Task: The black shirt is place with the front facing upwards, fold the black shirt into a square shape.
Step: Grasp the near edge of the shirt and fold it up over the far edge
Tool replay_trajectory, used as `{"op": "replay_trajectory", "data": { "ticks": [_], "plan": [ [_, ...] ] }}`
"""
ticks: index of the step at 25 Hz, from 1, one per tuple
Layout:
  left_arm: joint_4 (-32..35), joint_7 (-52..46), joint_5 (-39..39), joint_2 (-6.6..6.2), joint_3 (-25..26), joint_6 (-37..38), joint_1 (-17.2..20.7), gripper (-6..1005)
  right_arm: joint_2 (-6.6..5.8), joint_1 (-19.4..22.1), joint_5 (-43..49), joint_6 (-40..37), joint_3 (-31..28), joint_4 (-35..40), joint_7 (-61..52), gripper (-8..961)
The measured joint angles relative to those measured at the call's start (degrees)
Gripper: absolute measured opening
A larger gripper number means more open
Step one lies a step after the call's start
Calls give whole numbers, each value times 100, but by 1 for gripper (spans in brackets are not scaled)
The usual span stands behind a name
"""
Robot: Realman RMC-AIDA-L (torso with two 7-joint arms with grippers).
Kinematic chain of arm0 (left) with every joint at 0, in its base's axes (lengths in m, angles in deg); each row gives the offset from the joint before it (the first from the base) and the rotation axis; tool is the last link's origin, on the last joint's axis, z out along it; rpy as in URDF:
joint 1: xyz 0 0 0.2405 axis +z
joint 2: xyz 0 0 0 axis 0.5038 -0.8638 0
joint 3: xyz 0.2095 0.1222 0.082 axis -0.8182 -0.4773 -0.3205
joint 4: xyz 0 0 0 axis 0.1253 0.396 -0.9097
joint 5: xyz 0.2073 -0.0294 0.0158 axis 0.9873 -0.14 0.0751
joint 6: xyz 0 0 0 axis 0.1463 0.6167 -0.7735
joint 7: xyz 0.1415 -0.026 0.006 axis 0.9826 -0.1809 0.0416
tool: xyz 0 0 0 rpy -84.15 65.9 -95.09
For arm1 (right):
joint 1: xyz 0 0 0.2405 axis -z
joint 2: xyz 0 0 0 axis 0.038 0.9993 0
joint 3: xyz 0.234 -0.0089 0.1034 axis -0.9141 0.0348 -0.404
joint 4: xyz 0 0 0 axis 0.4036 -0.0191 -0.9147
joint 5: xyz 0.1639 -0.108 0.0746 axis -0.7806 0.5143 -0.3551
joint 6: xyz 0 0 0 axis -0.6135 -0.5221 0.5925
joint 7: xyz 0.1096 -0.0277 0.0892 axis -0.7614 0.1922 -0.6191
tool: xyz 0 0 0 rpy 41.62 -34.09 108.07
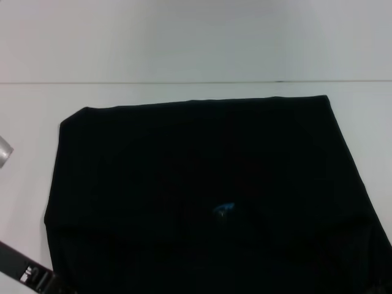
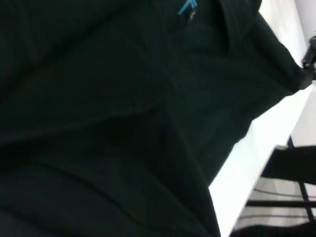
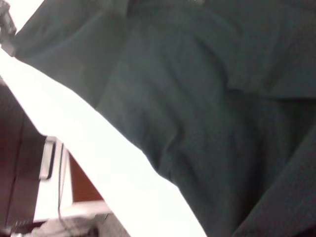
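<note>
Black cloth fills most of the head view: the black shirt (image 1: 208, 196) lies spread on the white table (image 1: 184, 49), its far edge straight and running parallel to the table's back edge, its near part going out of the picture toward the robot. A small blue mark (image 1: 224, 210) shows near the middle of the near part; no lettering can be made out. The cloth already reads as a broad rectangle with no sleeves sticking out at the sides, so I judge the sleeve folds done and the lengthwise fold, the one that brings it to a wide strip, the step in hand. Both wrist views look closely at wrinkled black fabric running along the near table edge, the left wrist view also catching the blue mark (image 2: 186, 7). Neither the left gripper nor the right gripper shows its fingers clearly anywhere, but both are pinching cloth. The next move probably calls for both grippers to keep hold of the near hem at its two corners and carry it evenly toward the far edge.
</note>
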Motion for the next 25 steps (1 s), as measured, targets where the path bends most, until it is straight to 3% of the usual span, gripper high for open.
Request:
{"op": "replay_trajectory", "data": {
  "ticks": [4, 7, 13, 19, 23, 24, 25],
  "plan": [
    [-83, 13, 29, 3, -60, 100, -16, 32, 134, 73, -5, 10, 113, -123, 304, 40],
    [-64, 4, -14, 8, 29, 5, -55, 32, 132, 78, -29, 63, -11, -187, 383, 40],
    [1, -120, -96, -68, 917, -465, -203, 31, -34, 42, -133, 370, -1075, -280, 442, 40],
    [45, -165, -247, -144, 2042, -1171, -393, 30, -313, 134, -1184, 1338, -2219, -675, -168, 40],
    [20, -245, -650, -146, 2375, -1942, -438, 31, -292, 254, -2109, 2206, -2451, -932, -311, 41],
    [9, -277, -793, -132, 2398, -2157, -435, 31, -181, 291, -2579, 2721, -2451, -1053, -249, 41],
    [6, -292, -890, -118, 2410, -2306, -428, 31, -181, 291, -2579, 2721, -2451, -1053, -249, 41]
  ]
}}
